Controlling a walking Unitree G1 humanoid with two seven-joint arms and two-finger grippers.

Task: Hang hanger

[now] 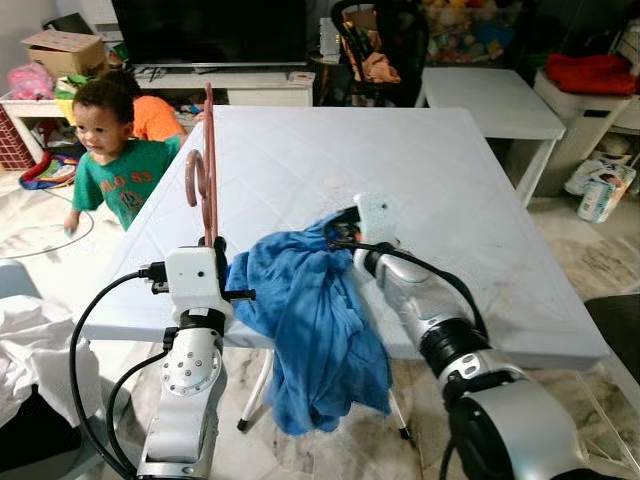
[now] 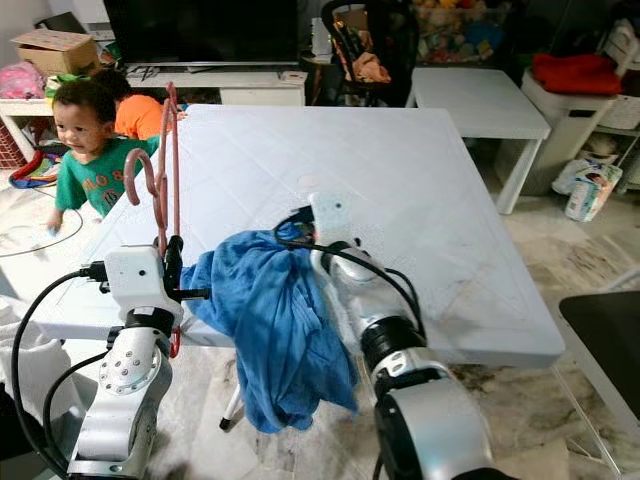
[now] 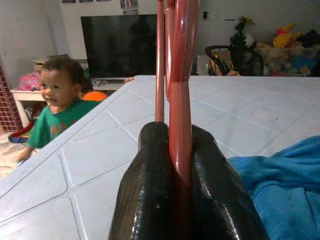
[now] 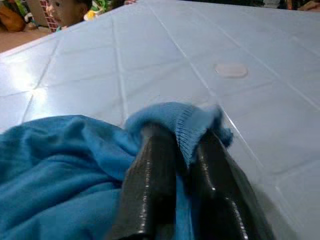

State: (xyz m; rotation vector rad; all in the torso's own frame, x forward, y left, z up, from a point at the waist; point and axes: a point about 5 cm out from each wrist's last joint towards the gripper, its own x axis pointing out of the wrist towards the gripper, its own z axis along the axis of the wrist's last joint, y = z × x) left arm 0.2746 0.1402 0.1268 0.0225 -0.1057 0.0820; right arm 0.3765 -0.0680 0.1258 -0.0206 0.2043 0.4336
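A pink-red hanger [image 1: 207, 170] stands upright over the near left part of the white table [image 1: 400, 150], its hook curling to the left. My left gripper [image 1: 216, 245] is shut on the hanger's lower bar, as seen between its black fingers [image 3: 150, 200]. A blue garment [image 1: 310, 320] lies bunched on the table's front edge and drapes down toward the floor. My right gripper [image 1: 338, 228] is shut on a ribbed hem of that garment [image 4: 185, 125], just above the tabletop.
A small child in a green shirt [image 1: 115, 160] stands close at the table's left edge, with another person in orange behind. A TV stand [image 1: 230, 80], a black chair [image 1: 385, 50] and a second white table [image 1: 490, 100] lie beyond. White cloth [image 1: 40, 350] is piled at lower left.
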